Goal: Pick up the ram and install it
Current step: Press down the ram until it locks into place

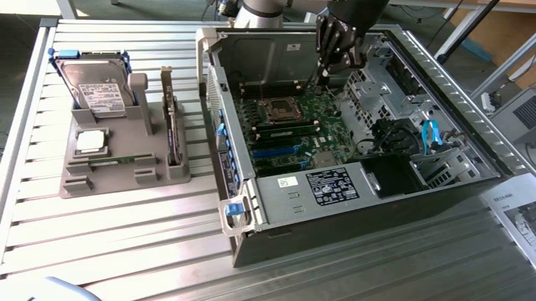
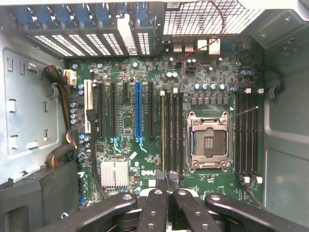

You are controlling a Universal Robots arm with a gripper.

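The ram (image 1: 113,160) is a thin green stick lying flat in the grey holder (image 1: 100,185) at the exterior view's left, beside the open computer case (image 1: 251,241). My gripper (image 1: 323,76) hangs inside the case over the far part of the motherboard (image 1: 289,135), far from the ram. In the wrist view the gripper (image 2: 167,178) is shut, its fingertips pressed together with nothing between them, just over one end of the long memory slots (image 2: 171,130) next to the empty processor socket (image 2: 207,140).
The holder also carries a hard drive (image 1: 94,88), a square silver processor chip (image 1: 90,141) and an upright expansion card (image 1: 172,132). Case walls, a drive cage (image 1: 268,56), cables (image 1: 431,135) and the power supply (image 1: 331,185) crowd the gripper. A paper sheet (image 1: 515,213) lies at the right.
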